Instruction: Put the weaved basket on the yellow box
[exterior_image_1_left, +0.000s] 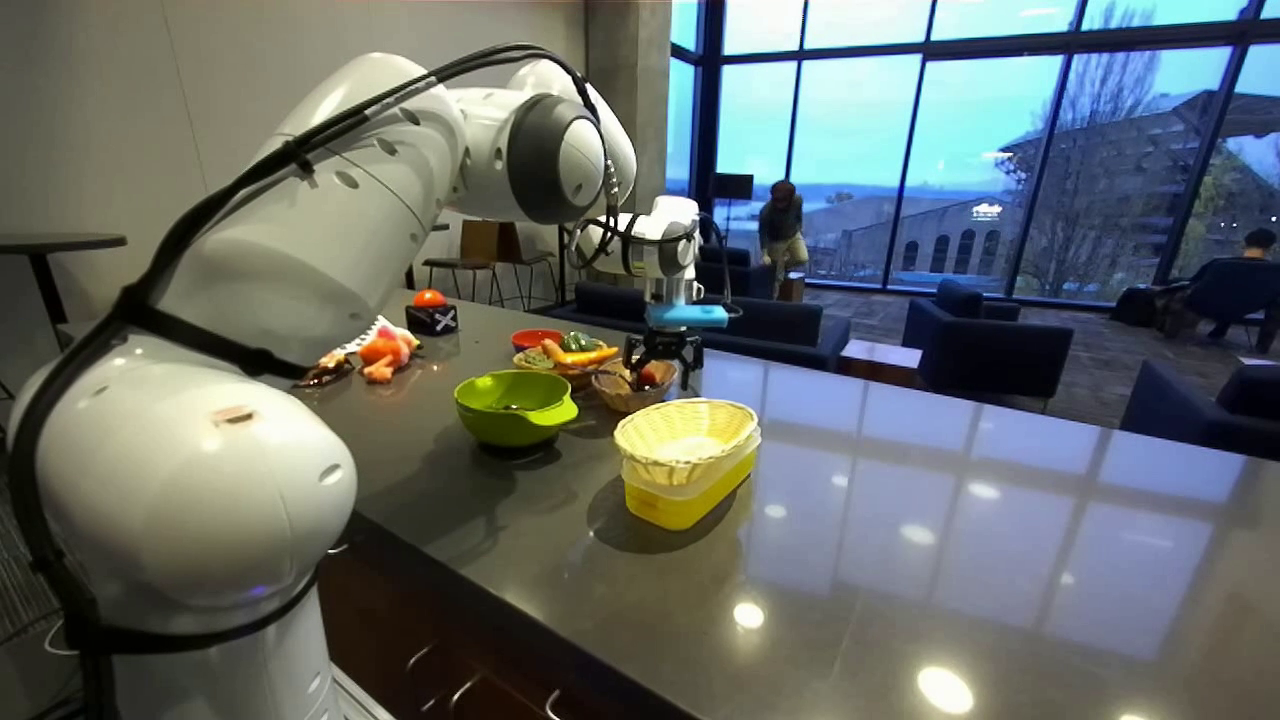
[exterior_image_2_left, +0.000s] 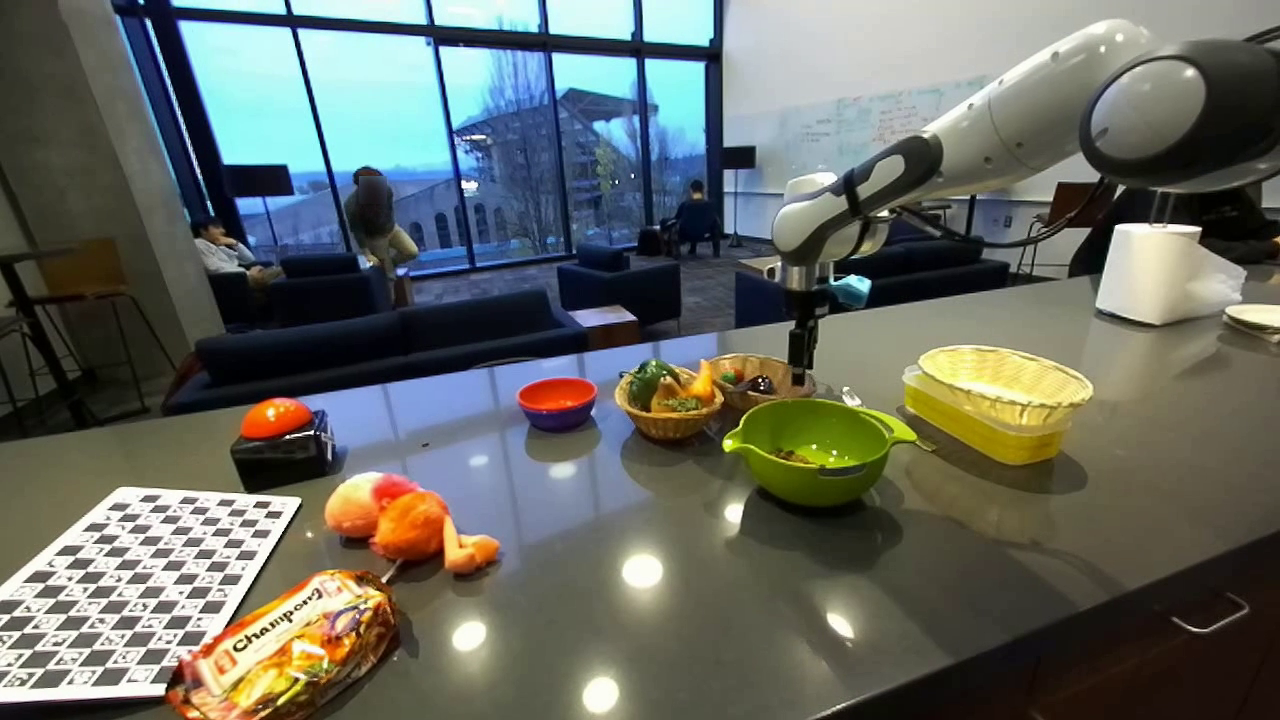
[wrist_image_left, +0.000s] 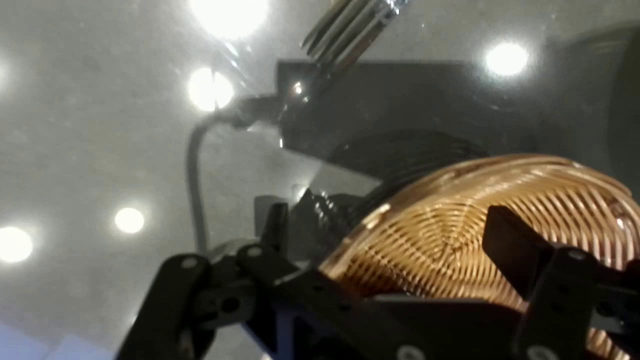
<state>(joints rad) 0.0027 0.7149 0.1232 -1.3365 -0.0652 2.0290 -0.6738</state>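
While the brown woven basket (wrist_image_left: 442, 232) shows its bare weave at the lower right of the wrist view, it stands on the worktop (exterior_image_2_left: 760, 620) and not on the yellow box (exterior_image_1_left: 690, 503). In an exterior view, just right of the frame's middle, it holds a dark, eggplant-like item (exterior_image_2_left: 762, 384); a small red item (exterior_image_1_left: 648, 377) shows in it too. Above it, the end effector (exterior_image_1_left: 662, 372) has its fingers spread: in the wrist view one finger lies over the basket's inside and its partner beyond the rim, nothing visibly pinched. Whether either touches the weave I cannot tell.

As I judge it, the approach is all but done, while the grip, the lift, the carry and the setting down are left. The box, just below the middle of an exterior view, already bears a pale wicker basket (exterior_image_1_left: 690, 440); were that the one meant, the task would look finished, but the end effector's place argues for the brown one.

Further out, a fork (wrist_image_left: 359, 27) lies at the top of the wrist view. The green bowl (exterior_image_2_left: 820, 460) stands near the brown basket, and farther left in an exterior view come a basket of vegetables (exterior_image_2_left: 668, 428) and a red bowl (exterior_image_2_left: 557, 405) with a purple outside.
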